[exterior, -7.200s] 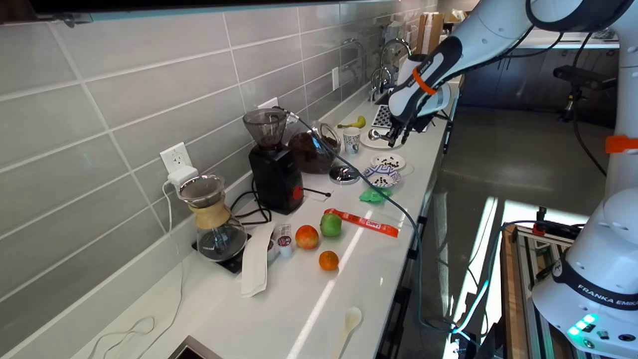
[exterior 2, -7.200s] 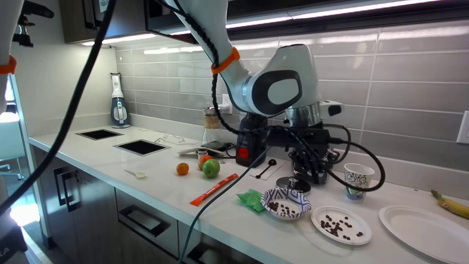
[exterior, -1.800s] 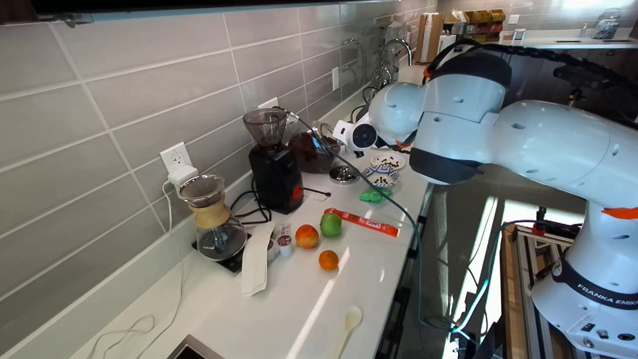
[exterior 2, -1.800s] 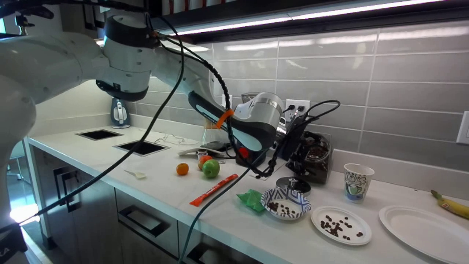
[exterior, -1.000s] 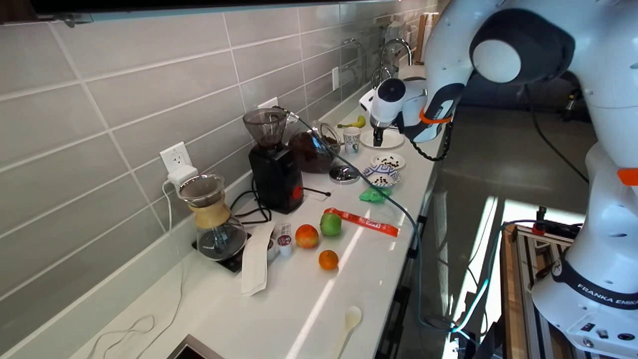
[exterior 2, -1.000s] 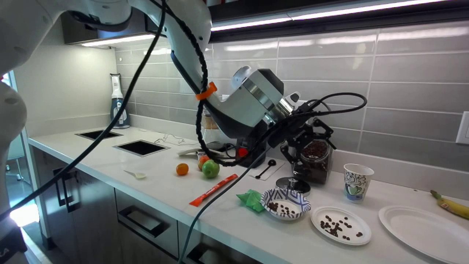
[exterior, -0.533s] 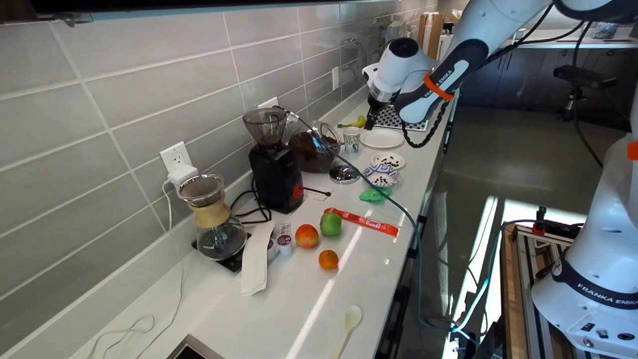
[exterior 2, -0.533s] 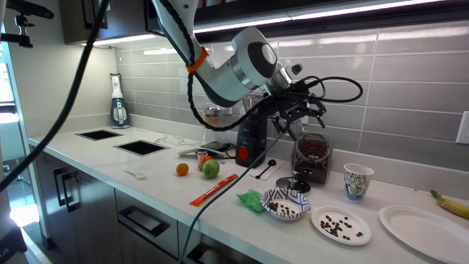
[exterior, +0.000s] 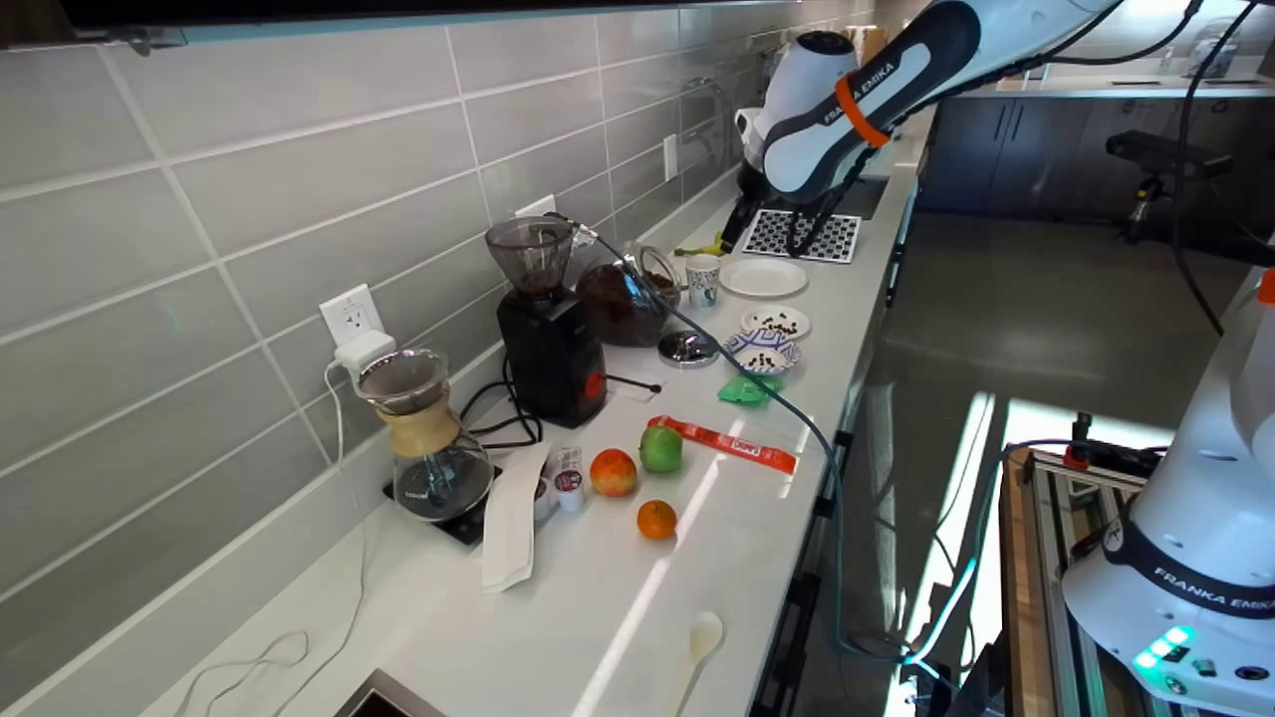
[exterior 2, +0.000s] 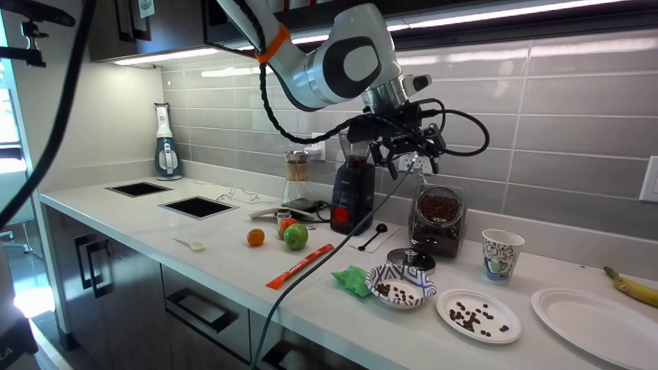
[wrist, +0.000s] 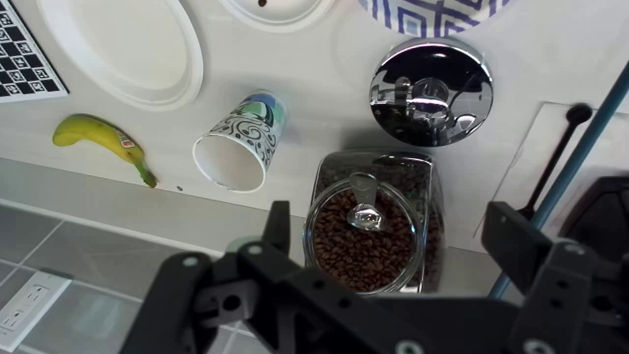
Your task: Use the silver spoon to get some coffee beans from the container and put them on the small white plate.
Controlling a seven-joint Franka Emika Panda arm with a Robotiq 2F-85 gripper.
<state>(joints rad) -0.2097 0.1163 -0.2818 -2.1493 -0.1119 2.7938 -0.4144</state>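
Observation:
The container is a glass jar (exterior 2: 437, 221) full of coffee beans (wrist: 354, 250), its round mouth facing up in the wrist view. Inside that mouth lies the shiny silver spoon (wrist: 366, 217), its greyish upper part reaching across the rim; how deep it sits I cannot tell. My gripper (exterior 2: 414, 171) hangs above the jar, apart from it, and in the wrist view its black fingers (wrist: 279, 227) stand wide apart with nothing held. On the counter, in both exterior views, is the small white plate (exterior 2: 503, 312), with scattered beans on it.
Near the jar are its chrome lid (exterior 2: 411, 259), a paper cup (exterior 2: 499, 257) and a black grinder (exterior 2: 354, 198). A patterned bowl (exterior 2: 403, 272) with beans touches a green packet (exterior 2: 353, 280). A large white plate (exterior 2: 591, 324) and a banana (exterior 2: 637, 290) lie beyond. A teal cable (wrist: 580, 155) crosses beside the gripper.
Several seconds ago my gripper held the silver spoon; now the spoon lies in the jar and the gripper is empty. Over the last second the open gripper has risen away from the jar.

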